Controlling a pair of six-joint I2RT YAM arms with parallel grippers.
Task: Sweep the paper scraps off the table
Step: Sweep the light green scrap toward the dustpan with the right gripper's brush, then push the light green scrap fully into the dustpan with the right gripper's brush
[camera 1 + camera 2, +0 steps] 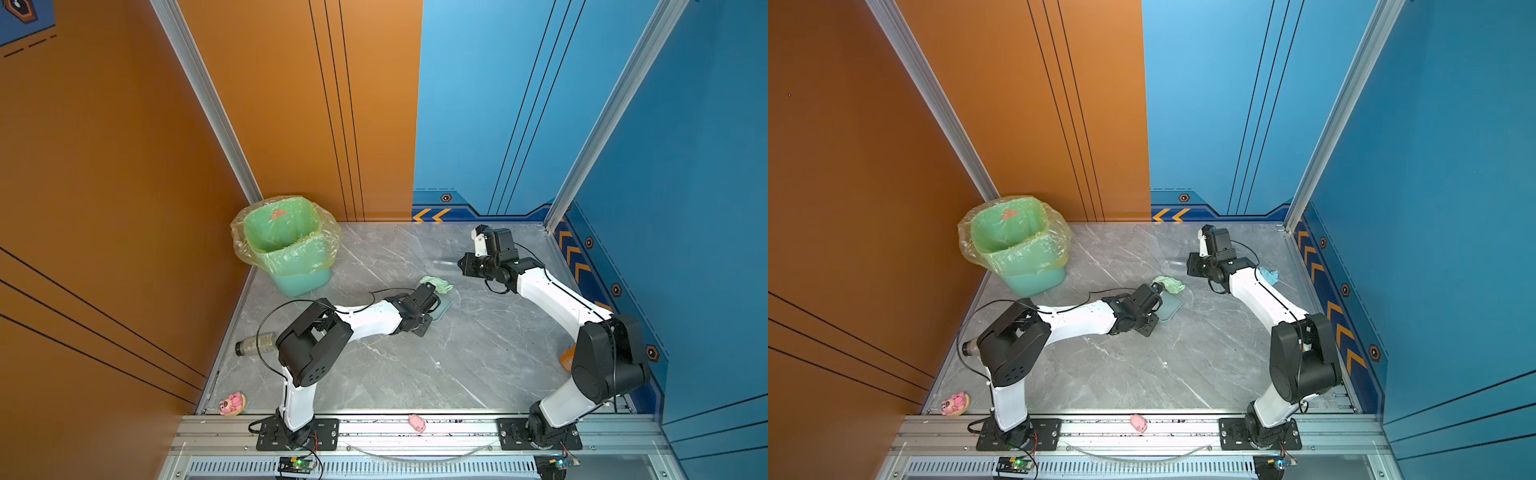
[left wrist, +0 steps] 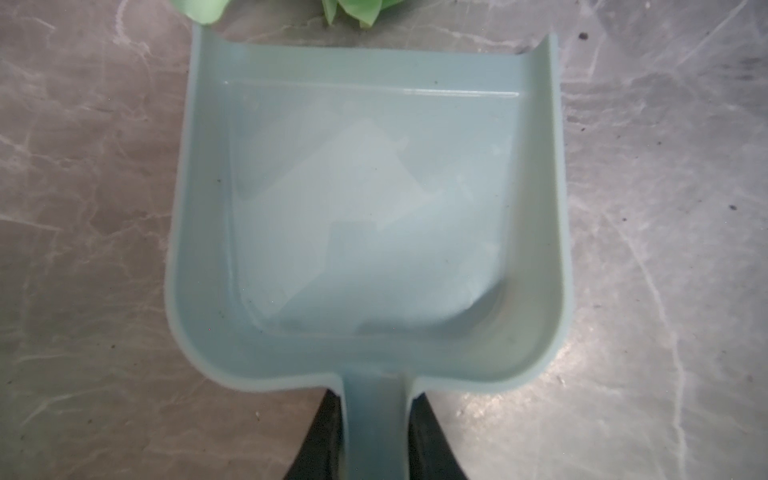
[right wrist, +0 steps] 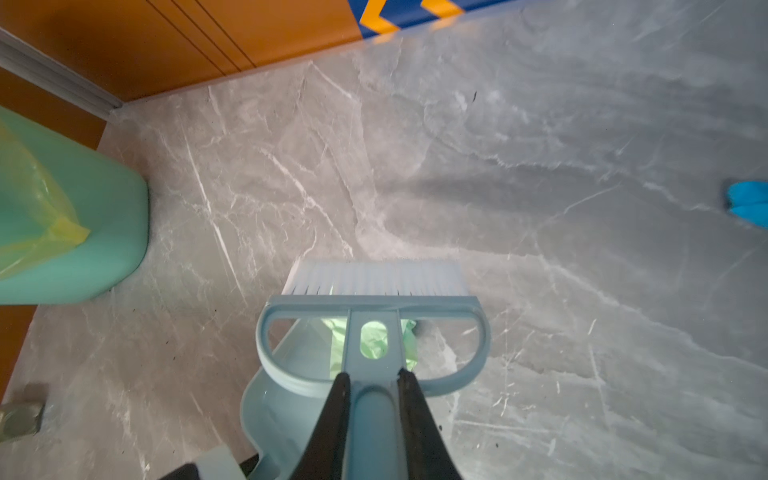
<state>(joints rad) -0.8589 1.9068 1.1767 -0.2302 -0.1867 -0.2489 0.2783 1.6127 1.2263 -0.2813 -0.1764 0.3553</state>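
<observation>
A pale green paper scrap (image 1: pixel 436 284) (image 1: pixel 1169 283) lies mid-table just past the front lip of the grey-blue dustpan (image 2: pixel 374 208) (image 1: pixel 444 308). The pan is empty. My left gripper (image 2: pixel 376 395) (image 1: pixel 428 305) is shut on its handle. My right gripper (image 3: pixel 374 374) (image 1: pixel 463 264) is shut on the brush (image 3: pixel 374 286) handle; the brush hangs over the green scrap (image 3: pixel 374 345). A blue scrap (image 1: pixel 1268 275) (image 3: pixel 748 201) lies by the right forearm. An orange scrap (image 1: pixel 567 357) peeks from behind the right arm. The table (image 1: pixel 457 365) is grey marble.
A green bin (image 1: pixel 286 241) lined with a plastic bag stands at the back left corner, an orange piece inside. A bottle (image 1: pixel 253 345) lies at the left edge. A pink toy (image 1: pixel 232 404) sits front left, a pink pig (image 1: pixel 417 422) on the front rail.
</observation>
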